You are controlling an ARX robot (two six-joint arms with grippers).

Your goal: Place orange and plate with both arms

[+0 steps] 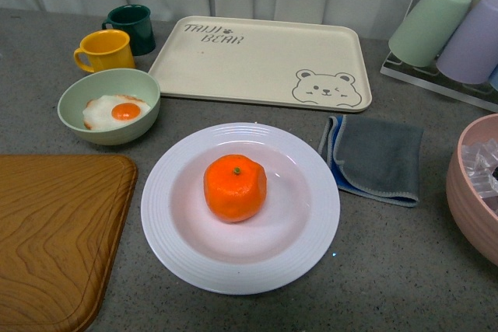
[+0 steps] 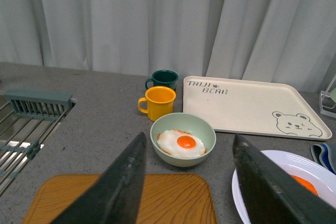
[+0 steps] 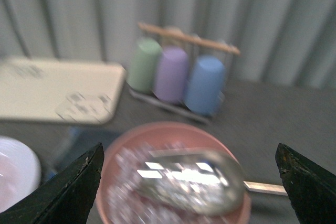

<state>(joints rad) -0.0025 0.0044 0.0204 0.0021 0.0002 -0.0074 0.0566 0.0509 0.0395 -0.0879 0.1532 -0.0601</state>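
Observation:
The orange (image 1: pixel 235 186) sits in the middle of the large white plate (image 1: pixel 167 200) on the grey counter, front centre. Neither arm shows in the front view. In the left wrist view my left gripper (image 2: pixel 190 153) is open and empty, above the counter; the plate's rim (image 2: pixel 247 195) and a sliver of the orange (image 2: pixel 308 183) show beside one finger (image 2: pixel 268 182). In the blurred right wrist view my right gripper (image 3: pixel 190 171) is open and empty, above a pink bowl (image 3: pixel 113 156); the plate's edge (image 3: pixel 16 169) shows at one side.
A beige bear tray (image 1: pixel 257 60), a pale green bowl with a fried egg (image 1: pixel 109 105), a yellow mug (image 1: pixel 105 50) and a dark green mug (image 1: pixel 132 27) stand behind. A wooden board (image 1: pixel 54 231) lies left, a grey cloth (image 1: pixel 377 157) right. The pink bowl (image 1: pixel 471 192) holds a metal scoop (image 3: pixel 189 182). A cup rack (image 1: pixel 451 29) stands far right.

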